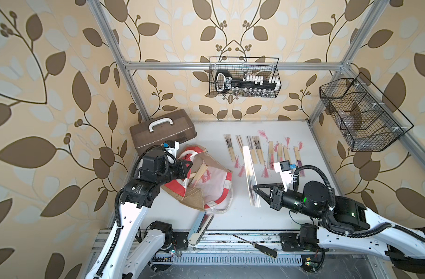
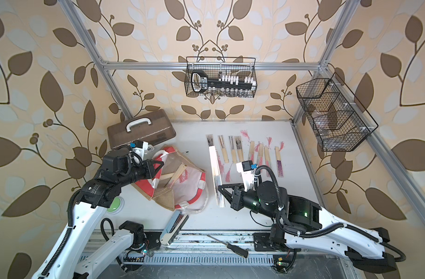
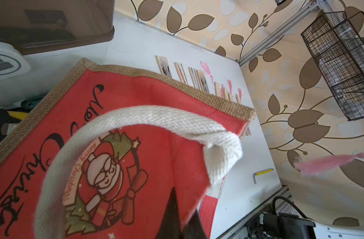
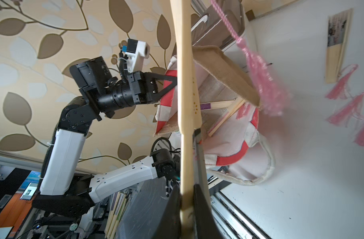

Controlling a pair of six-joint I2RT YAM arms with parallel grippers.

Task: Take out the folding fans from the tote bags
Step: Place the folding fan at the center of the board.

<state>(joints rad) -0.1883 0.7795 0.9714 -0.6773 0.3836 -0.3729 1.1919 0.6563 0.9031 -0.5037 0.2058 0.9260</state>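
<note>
Folding fan [image 1: 249, 169], long axis front-to-back, tight in right tool [image 1: 254, 188]; left tool [image 1: 191, 165] tight on tote bag [image 1: 197, 198].

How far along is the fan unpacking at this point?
Done: about eight fans lie in a row. In hand: the right gripper holds another fan clear of the tote bag, whose rim the left gripper pinches. Left: at least two fans inside.

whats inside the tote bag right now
A few closed fans with pink tassels lie inside the open tote bag. Anything deeper is covered by its jute side.
</note>
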